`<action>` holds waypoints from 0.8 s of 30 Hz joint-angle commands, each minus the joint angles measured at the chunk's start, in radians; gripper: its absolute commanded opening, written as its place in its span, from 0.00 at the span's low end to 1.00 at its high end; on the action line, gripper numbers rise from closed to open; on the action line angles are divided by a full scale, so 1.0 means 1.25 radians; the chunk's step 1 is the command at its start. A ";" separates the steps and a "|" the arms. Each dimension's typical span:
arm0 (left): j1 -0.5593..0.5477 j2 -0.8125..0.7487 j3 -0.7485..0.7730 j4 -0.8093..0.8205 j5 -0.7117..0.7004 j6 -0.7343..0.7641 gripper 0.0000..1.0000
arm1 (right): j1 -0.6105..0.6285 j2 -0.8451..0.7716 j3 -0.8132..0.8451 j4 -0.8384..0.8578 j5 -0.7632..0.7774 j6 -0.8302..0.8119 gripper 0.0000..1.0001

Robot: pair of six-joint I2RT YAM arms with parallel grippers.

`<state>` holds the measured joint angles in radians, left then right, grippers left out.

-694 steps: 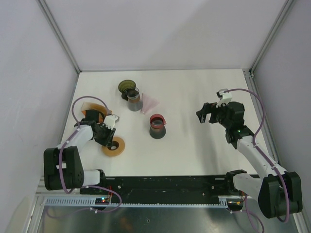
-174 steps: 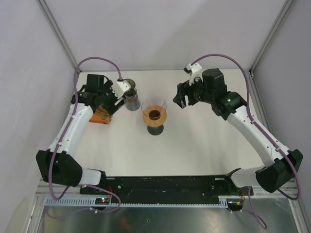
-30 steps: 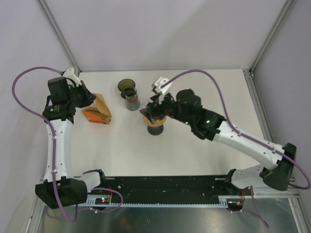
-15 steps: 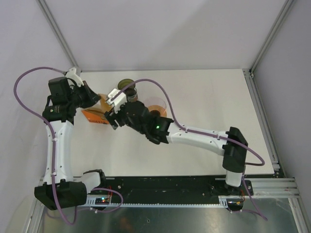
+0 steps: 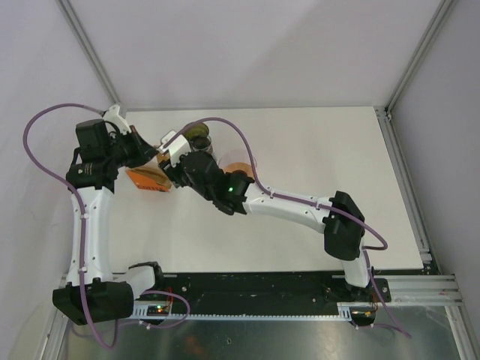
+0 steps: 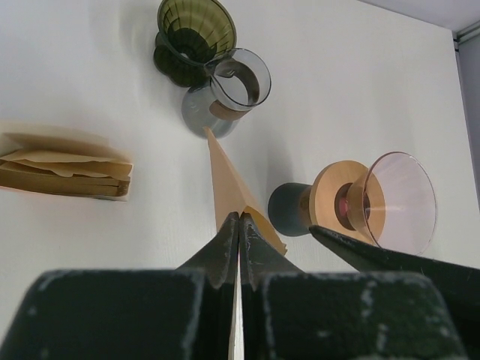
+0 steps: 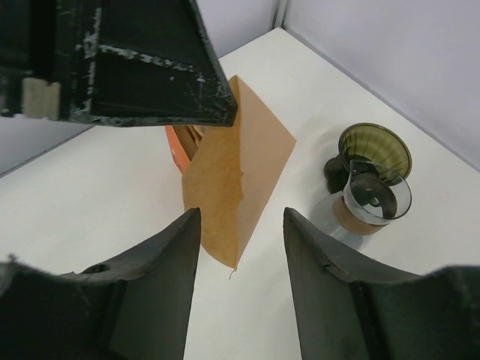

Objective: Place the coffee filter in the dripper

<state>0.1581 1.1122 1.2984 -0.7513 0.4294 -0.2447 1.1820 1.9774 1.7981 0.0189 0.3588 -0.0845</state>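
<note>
Left gripper [image 6: 238, 225] clamps the brown paper cone filter [image 7: 236, 172], left of the clear glass cone dripper [image 6: 397, 196]. Right gripper [image 7: 241, 221] brackets it, jaws apart. We judge a handover; next, close squarely.

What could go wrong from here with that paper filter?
The right gripper straddles the filter, which the left gripper pinches by one edge; closing may crumple or tear the paper. The right arm also reaches across above the dripper and could tip it.
</note>
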 commanded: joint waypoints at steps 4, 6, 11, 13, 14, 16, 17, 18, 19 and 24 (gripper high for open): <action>-0.007 -0.017 0.033 -0.002 0.043 -0.009 0.00 | -0.027 0.031 0.036 0.037 -0.006 0.016 0.49; -0.007 -0.017 0.033 -0.002 0.045 -0.008 0.00 | -0.033 0.042 0.045 0.036 -0.001 0.017 0.47; -0.011 -0.016 0.029 -0.003 0.057 -0.001 0.00 | -0.050 0.055 0.057 0.034 0.020 0.015 0.35; -0.013 -0.017 0.025 -0.004 0.055 0.008 0.00 | -0.056 0.046 0.060 0.027 0.025 0.016 0.22; -0.014 -0.016 0.022 -0.004 0.053 0.014 0.00 | -0.059 0.039 0.059 0.023 0.027 0.017 0.15; -0.022 -0.015 0.017 -0.004 0.058 0.033 0.00 | -0.062 0.015 0.049 0.018 0.032 0.016 0.05; -0.030 -0.011 0.015 -0.004 0.065 0.044 0.00 | -0.064 -0.003 0.041 0.016 0.033 0.015 0.02; -0.048 -0.007 0.013 -0.007 0.065 0.062 0.00 | -0.066 -0.017 0.035 0.012 0.034 0.014 0.01; -0.065 -0.003 0.015 -0.010 0.056 0.081 0.00 | -0.070 -0.034 0.032 0.000 0.031 0.013 0.01; -0.145 0.013 0.063 -0.029 0.001 0.158 0.23 | -0.110 -0.101 0.063 -0.183 -0.061 0.043 0.00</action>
<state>0.0311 1.1194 1.3006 -0.7681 0.4641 -0.1463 1.0840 1.9862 1.8153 -0.0639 0.3553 -0.0689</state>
